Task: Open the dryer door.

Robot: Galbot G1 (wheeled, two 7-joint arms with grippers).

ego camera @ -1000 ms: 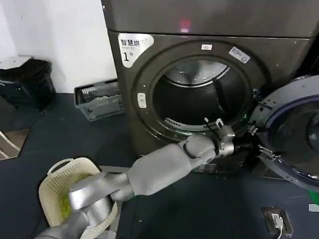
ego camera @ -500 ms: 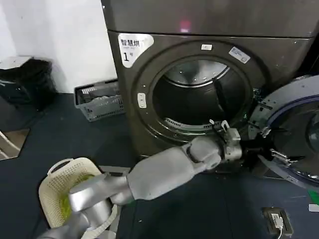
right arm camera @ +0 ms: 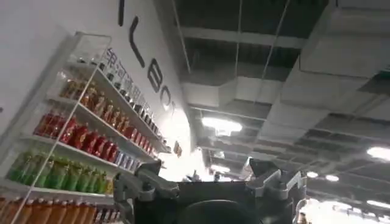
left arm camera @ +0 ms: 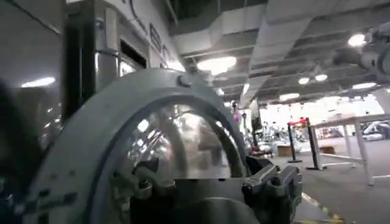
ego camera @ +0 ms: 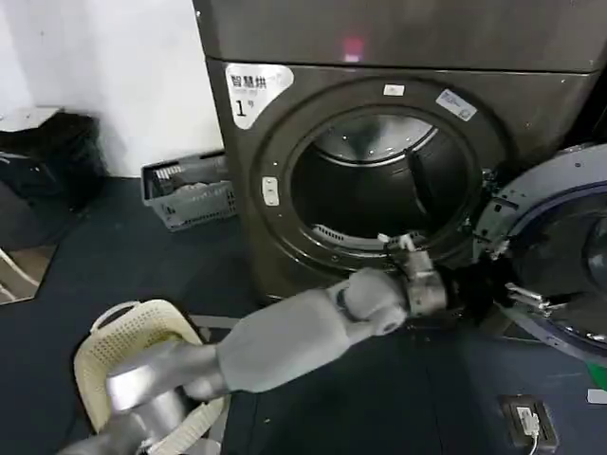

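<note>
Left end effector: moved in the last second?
Yes. The left end effector has pushed right, away from the drum opening, and now sits against the inner side of the open dryer door.

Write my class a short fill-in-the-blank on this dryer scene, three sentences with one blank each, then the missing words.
1. The dryer door is swung ____, leaving the drum exposed.
2. The gripper reaching to the door's inner side belongs to the robot's ____ arm.
3. The number printed on the white label on the dryer's front is ____.

Missing words: open; left; 1
</note>
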